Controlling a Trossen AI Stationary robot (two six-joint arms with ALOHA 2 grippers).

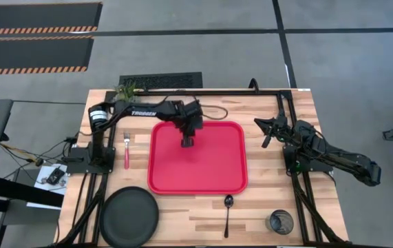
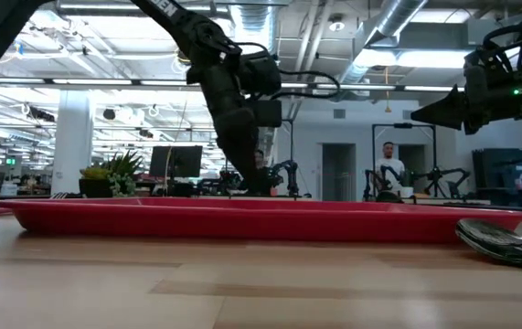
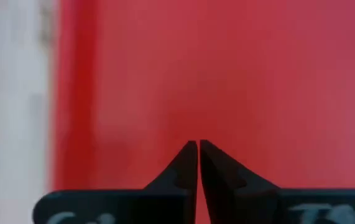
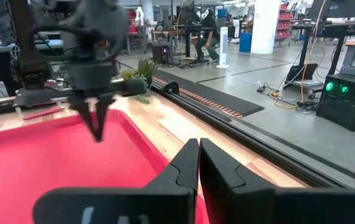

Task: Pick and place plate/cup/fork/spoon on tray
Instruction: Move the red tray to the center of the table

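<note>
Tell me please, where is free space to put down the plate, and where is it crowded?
The red tray holds no tableware, but the shut left gripper hangs over its far middle; the near half is freest. Bare wood lies between the plate and the spoon. The strip by the fork is tight. The right gripper waits beyond the tray's right rim.

The tray (image 1: 213,176) lies bare, open from above — except its far middle part, where the left gripper (image 1: 186,142) hangs closed over it. Plate (image 1: 129,216), fork (image 1: 126,149), spoon (image 1: 228,212) and cup (image 1: 280,221) ring the tray on the bench (image 1: 265,207), none touching it.
</note>
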